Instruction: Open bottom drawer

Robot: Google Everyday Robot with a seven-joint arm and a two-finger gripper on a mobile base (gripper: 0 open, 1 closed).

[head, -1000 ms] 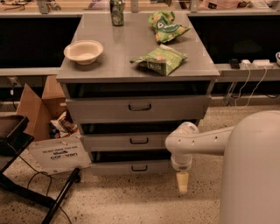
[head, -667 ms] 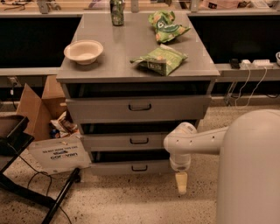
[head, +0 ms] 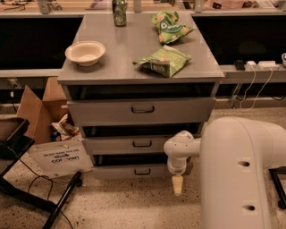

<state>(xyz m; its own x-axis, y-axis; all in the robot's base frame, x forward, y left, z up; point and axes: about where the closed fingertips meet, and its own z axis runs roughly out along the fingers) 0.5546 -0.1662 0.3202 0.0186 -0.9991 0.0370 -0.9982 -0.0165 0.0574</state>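
Observation:
The grey cabinet has three drawers. The bottom drawer (head: pixel 120 171) is the slimmest, just above the floor, with a small dark loop handle (head: pixel 142 171) at its centre; its front is about in line with the drawers above. My gripper (head: pixel 177 184) hangs pointing down from the white arm (head: pixel 181 150), just above the floor. It is in front of the drawer's right end, to the right of the handle and apart from it. It holds nothing that I can see.
The middle drawer (head: pixel 142 144) and tall top drawer (head: pixel 143 110) are above. On the cabinet top are a bowl (head: pixel 85 52), a can (head: pixel 119 10) and two green bags (head: pixel 163 60). A cardboard box (head: pixel 38 109), a white sign (head: pixel 60 157) and a black stand (head: pixel 18 147) are on the left.
My gripper and wrist have moved a little to the left, toward the bottom drawer's handle. The drawers have not moved.

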